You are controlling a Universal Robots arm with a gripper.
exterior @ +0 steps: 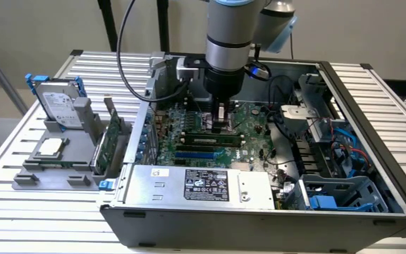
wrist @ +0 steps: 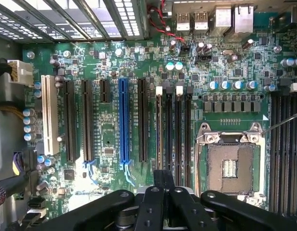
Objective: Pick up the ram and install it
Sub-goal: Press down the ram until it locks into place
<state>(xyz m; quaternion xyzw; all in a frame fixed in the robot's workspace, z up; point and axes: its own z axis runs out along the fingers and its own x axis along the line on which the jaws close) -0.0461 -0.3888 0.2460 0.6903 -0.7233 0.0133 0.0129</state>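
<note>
One ram lying along a black slot of the motherboard, just beside the gripper in the exterior view. Wrist view: fingertips clenched together, empty. Open computer case on slatted table; beige wall.

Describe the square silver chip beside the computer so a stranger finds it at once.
On the exterior view's left of the open computer case stands a grey holder. The processor chip lies flat on it, beside the upright hard drive. Alone there it is square, silver and flat.
</note>
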